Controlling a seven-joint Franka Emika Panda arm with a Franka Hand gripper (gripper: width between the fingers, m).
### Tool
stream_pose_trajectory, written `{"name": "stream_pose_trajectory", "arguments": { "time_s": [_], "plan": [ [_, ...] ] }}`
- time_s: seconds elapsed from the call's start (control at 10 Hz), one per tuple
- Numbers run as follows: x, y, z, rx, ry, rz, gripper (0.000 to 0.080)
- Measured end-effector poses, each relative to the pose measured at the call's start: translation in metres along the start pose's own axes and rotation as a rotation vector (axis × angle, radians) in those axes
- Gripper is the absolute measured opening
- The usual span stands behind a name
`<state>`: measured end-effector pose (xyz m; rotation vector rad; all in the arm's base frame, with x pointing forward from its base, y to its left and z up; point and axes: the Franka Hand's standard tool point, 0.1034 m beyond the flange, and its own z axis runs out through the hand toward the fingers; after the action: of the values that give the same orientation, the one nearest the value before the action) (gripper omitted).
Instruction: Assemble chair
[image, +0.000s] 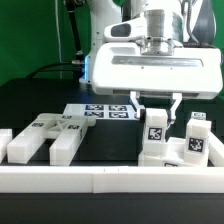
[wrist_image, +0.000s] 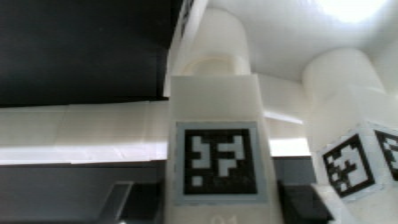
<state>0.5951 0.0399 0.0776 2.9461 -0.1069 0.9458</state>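
In the exterior view my gripper (image: 156, 108) hangs over the table's right half, shut on the top of an upright white chair piece (image: 156, 130) with a tag on its face. A second upright tagged piece (image: 197, 135) stands just to the exterior view's right of it. Both rise from a low white part (image: 172, 160) behind the front rail. The wrist view shows the held piece (wrist_image: 219, 150) between the dark fingers (wrist_image: 121, 200), my gripper (wrist_image: 214, 208) closed against its sides. The neighbouring tagged piece (wrist_image: 356, 160) is close beside it.
A white two-pronged chair piece (image: 45, 138) with tags lies at the exterior view's left. The marker board (image: 100, 111) lies flat behind it on the black table (image: 40, 100). A long low white rail (image: 100, 182) runs along the front edge.
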Motion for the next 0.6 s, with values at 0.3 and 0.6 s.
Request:
{"name": "stream_pose_trajectory", "arguments": {
  "time_s": [0.3,0.6],
  "plan": [
    [0.0016,0.0001,0.0002,0.002,-0.031,-0.006,0.0291],
    [-0.0024,0.0002,0.0019,0.001,-0.050,-0.013,0.0471]
  ]
}}
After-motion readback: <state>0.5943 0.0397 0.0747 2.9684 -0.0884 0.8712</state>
